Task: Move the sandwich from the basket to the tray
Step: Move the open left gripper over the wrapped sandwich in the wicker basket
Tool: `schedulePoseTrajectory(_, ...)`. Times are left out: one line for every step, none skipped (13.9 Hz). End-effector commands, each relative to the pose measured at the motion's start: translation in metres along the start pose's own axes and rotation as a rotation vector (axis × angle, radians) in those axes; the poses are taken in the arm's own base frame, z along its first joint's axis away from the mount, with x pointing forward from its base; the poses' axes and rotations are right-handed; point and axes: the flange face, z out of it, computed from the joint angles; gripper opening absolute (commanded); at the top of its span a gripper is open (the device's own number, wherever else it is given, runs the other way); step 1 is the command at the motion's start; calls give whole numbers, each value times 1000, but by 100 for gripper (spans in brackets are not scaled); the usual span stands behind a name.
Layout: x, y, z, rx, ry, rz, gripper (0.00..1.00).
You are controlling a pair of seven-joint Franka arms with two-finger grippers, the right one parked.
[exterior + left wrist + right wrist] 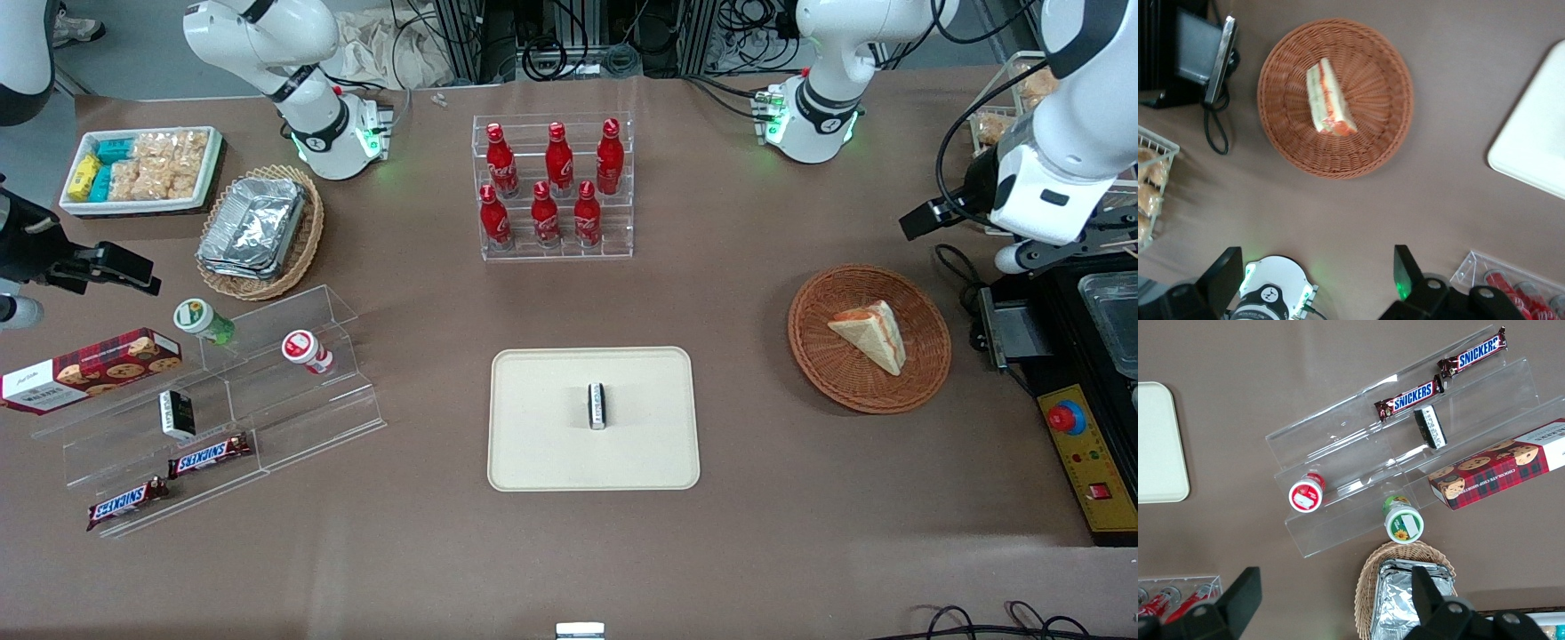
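Sandwich lying in the basket near the table's working-arm edge, tray sitting mid-table carrying a small dark packet, gripper hovering high above the table beside the basket, fingers spread apart, holding nothing.

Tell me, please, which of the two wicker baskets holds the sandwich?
The reddish-brown round basket toward the working arm's end holds the sandwich. The lighter tan basket holds foil containers. The pincer hangs open above the table, apart from the sandwich.
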Motion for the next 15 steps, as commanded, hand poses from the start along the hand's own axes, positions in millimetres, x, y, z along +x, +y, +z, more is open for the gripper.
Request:
schedulePoseTrajectory(-17, -54, 37, -41, 25, -112, 100)
schedulePoseTrajectory(-18, -67, 58, -52, 18, -139, 100)
schedulePoseTrajectory(-18, -70, 78, -56, 19, -185, 100)
schedulePoseTrajectory(-15, -68, 93, -61, 30, -249, 100)
schedulePoseTrajectory(-8, -64, 105, -69, 42, -306, 100)
schedulePoseTrajectory(-2, -60, 117, -75, 49, -337, 100)
schedulePoseTrajectory(1, -57, 132, -77, 55, -338, 100)
schedulePoseTrajectory(4, -55, 151, -87, 69, -345, 100)
schedulePoseTrajectory(7, -52, 172, -102, 90, -359, 100)
schedulePoseTrajectory(11, -50, 194, -116, 108, -383, 100)
schedulePoseTrajectory(17, -46, 218, -122, 113, -413, 100)
schedulePoseTrajectory(25, -41, 237, -123, 116, -421, 100)
schedulePoseTrajectory(32, -37, 254, -117, 113, -420, 100)
schedulePoseTrajectory(38, -34, 268, -122, 123, -416, 100)
schedulePoseTrajectory(41, -32, 284, -117, 119, -412, 100)
